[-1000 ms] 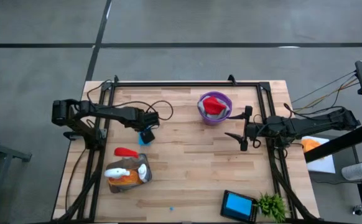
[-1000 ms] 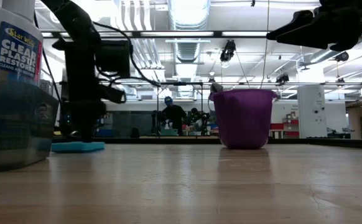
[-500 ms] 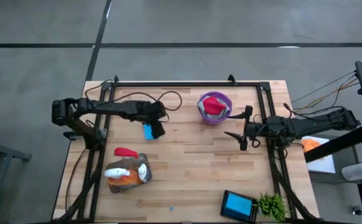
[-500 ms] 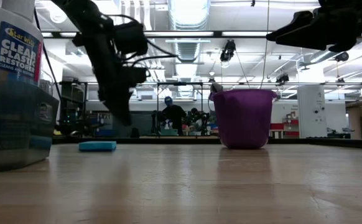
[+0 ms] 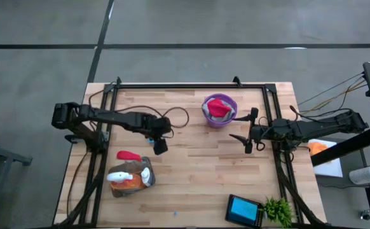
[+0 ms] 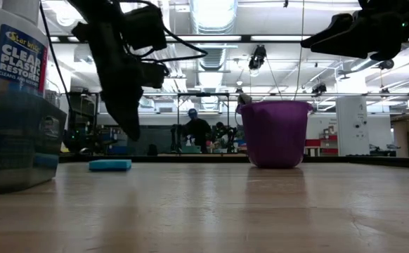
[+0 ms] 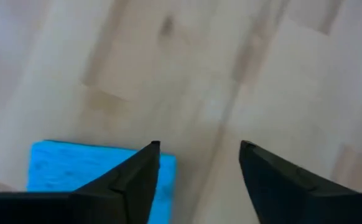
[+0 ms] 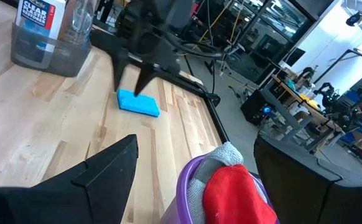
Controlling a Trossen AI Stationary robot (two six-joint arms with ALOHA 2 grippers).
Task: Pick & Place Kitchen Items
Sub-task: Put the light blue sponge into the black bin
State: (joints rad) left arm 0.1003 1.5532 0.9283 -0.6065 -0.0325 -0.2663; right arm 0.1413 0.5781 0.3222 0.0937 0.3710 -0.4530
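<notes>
white bottle [image 6: 15,98] | label "CLEAR PLASTIC RESTORER" | upright in grey bin on table [image 6: 261,211]

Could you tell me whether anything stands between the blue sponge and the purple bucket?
Nothing visible does. The blue sponge lies flat on bare wood, and the stretch of table to the purple bucket holds nothing. The open left gripper hangs above the sponge.

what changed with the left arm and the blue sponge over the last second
The left gripper let go of the blue sponge, lifted clear, and now hangs open above the table beside it. The sponge lies flat, shifted slightly toward the purple bowl. The right gripper, bowl and spray bottles stayed put.
</notes>
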